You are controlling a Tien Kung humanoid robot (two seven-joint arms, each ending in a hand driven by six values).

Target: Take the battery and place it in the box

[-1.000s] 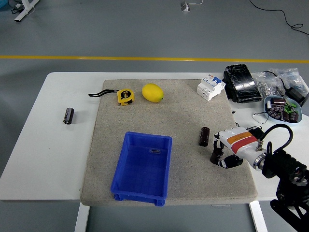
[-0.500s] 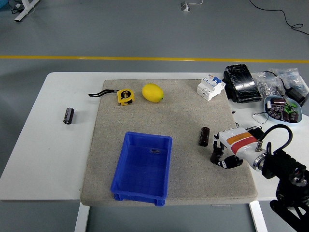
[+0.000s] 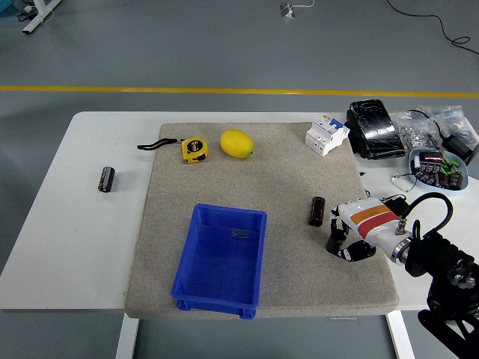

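Note:
A dark cylindrical battery (image 3: 317,211) lies on the grey mat (image 3: 292,172), right of the blue box (image 3: 221,259). My right hand (image 3: 346,238) rests on the mat just right of and below that battery, fingers curled down and holding nothing, not touching it. A second dark battery (image 3: 106,179) lies on the bare white table (image 3: 82,224) at the far left. The blue box is open-topped and holds only a small dark bit. My left hand is not in view.
A yellow tape measure (image 3: 193,149) and a lemon (image 3: 236,143) lie at the mat's back. A white circuit breaker (image 3: 326,134), a black pack (image 3: 374,129), bagged parts (image 3: 423,127) and a blue dish of parts (image 3: 438,168) crowd the back right.

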